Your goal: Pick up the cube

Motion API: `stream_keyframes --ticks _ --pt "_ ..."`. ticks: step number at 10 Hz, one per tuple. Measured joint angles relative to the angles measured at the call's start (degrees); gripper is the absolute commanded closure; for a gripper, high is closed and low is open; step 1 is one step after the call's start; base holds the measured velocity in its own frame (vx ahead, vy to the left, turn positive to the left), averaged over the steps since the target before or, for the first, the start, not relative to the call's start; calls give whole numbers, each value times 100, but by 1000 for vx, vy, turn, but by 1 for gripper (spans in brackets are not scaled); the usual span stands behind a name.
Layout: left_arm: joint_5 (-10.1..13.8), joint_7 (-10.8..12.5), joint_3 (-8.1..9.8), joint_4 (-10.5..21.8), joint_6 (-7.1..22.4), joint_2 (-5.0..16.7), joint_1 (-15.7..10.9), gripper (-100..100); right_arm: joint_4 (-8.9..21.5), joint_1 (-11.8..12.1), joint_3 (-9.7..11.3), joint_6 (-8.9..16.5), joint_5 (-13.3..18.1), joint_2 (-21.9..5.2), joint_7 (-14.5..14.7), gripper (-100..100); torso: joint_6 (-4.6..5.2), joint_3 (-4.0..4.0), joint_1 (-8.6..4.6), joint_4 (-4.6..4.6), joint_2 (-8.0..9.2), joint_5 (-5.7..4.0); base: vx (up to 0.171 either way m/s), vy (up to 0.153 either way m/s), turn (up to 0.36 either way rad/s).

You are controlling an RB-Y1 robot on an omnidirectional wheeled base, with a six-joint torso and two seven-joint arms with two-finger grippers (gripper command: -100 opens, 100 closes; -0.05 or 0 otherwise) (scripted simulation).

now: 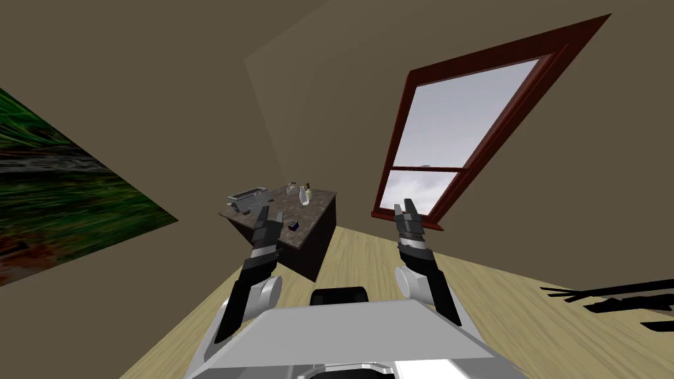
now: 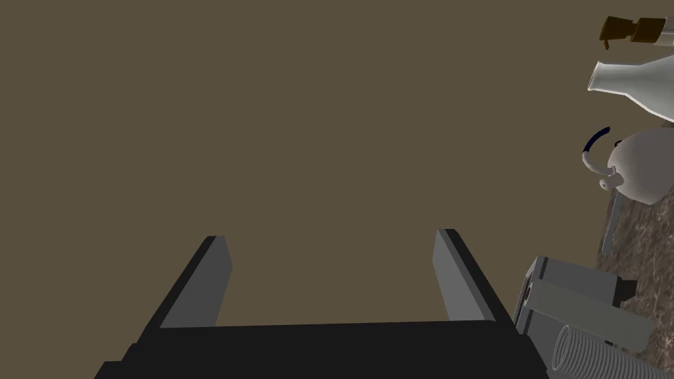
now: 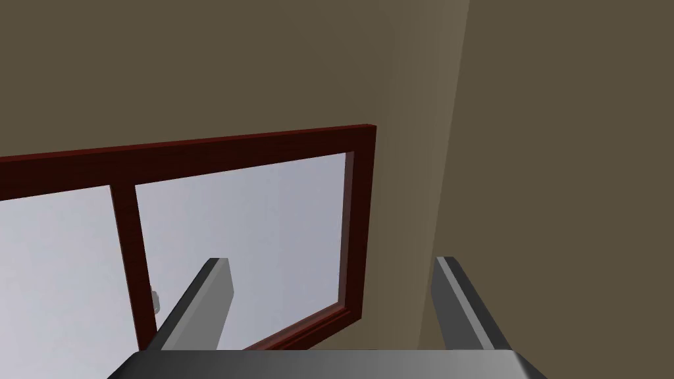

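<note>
both spread, left hand (image 1: 270,214) still well short of seemingly dark cube (image 1: 293,226) on counter (image 1: 317,205), right hand (image 1: 404,205) raised

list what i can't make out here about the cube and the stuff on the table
Head view: the cube is too small to read its faces.
Head view: the left gripper and its forearm cover part of the table.
Left wrist view: the grey appliance, the teapot and the white flask are cut off by the picture's edge.

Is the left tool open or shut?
Open. The left tool has its two fingers far apart, with nothing between them.
</note>
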Motion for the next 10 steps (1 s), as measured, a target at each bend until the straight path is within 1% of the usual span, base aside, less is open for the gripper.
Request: stream_keyframes --ticks 1,3,4,6,7,8,9,10 --pt "-26 -1 18 70 56 118 -80 -100 0 0 0 0 0 0 0 0 -1 1 12 0 2 2 -15 49 91" --pt "-107 -25 41 219 282 338 -284 -100 0 0 -1 0 0 -1 0 0 -1 2 27 1 3 6 -15 71 76" --pt "-135 -29 86 332 404 467 -406 -100 0 0 -1 0 0 -1 0 0 0 2 31 1 4 7 -10 69 59" --pt "-217 -61 185 675 731 692 -799 -100 0 0 -1 0 0 -1 0 0 0 0 32 0 0 7 -11 70 53" --pt "-255 -77 228 776 904 811 -904 -100 0 0 -1 0 0 -1 0 0 -1 1 29 0 2 7 -12 40 15" --pt "-285 -98 233 846 1036 843 -968 -100 0 0 0 0 0 0 0 0 0 2 19 1 4 5 -17 40 31" --pt "-336 -140 249 953 1242 885 -1135 -100 0 0 0 0 0 0 0 0 1 2 17 1 4 4 -21 55 33" --pt "-378 -175 306 1101 1453 981 -1329 -100 0 0 0 0 0 -1 0 0 0 3 22 1 5 5 -14 43 7"
